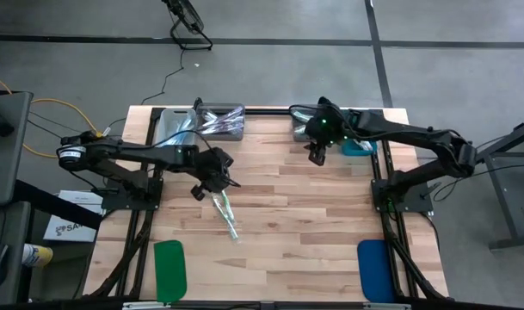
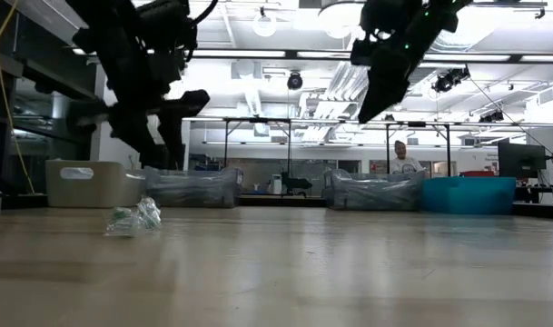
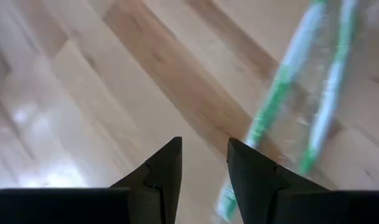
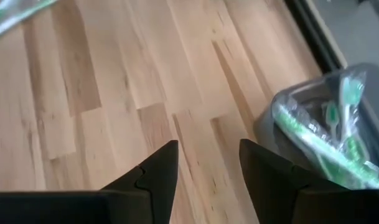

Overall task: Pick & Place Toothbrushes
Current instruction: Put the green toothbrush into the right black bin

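A: What is on the wooden table (image 1: 279, 215), from big to small?

B: Grey bins at the far edge, one (image 1: 218, 120) full of wrapped toothbrushes, probably the supply. Flat green (image 1: 169, 269) and blue (image 1: 375, 269) pads lie at the near edge.

A: And the arms?

B: The left gripper (image 3: 203, 163) hovers just beside two green toothbrushes in a clear wrap (image 1: 226, 213) mid-table, fingers narrowly apart and empty. I think it lines up for a pick. The right gripper (image 4: 208, 163) waits near its bin (image 4: 326, 124), fingers parted, holding nothing.

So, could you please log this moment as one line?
left gripper: open, above table | toothbrush: lying on table | right gripper: open, raised
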Robot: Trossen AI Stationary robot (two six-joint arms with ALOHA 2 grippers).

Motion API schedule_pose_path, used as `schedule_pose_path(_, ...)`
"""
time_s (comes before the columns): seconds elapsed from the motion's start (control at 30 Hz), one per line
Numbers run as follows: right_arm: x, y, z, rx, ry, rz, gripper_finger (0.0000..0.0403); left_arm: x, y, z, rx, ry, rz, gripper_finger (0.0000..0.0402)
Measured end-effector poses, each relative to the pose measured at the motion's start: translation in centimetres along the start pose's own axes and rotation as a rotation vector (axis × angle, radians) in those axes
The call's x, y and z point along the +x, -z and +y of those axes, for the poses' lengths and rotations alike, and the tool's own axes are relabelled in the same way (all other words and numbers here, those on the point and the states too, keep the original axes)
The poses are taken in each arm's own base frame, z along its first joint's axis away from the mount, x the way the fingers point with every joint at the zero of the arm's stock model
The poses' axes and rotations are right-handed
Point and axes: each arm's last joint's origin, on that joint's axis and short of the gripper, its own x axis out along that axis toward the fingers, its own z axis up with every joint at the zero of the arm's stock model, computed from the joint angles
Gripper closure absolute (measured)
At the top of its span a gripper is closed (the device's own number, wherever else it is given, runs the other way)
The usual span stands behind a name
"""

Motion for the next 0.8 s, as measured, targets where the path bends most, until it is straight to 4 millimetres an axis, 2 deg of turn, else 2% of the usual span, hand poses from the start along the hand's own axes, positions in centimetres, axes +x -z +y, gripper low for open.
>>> schedule_pose_path(0.13, -1.0, -0.1, 0.5, -0.024, 0.004, -0.031, 0.0241, -0.5, -0.2, 0.0, 0.02, 0.078, -0.002, 0.0279)
schedule_pose_path(0.43, -1.0, -0.1, 1.6, -0.067, -0.027, -0.027, 0.0241, 2.5, 0.3, -0.5, 0.066, 0.212, 0.083, 0.0279)
schedule_pose_path(0.6, -0.9, 0.0, 2.4, -0.089, -0.041, -0.013, 0.0241, 3.1, 0.1, 0.0, 0.09, 0.224, 0.114, 0.0279)
schedule_pose_path(0.8, -0.9, 0.2, 3.2, -0.106, -0.06, 0.003, 0.0241, 4.2, 0.6, -0.4, 0.155, 0.288, 0.176, 0.0279)
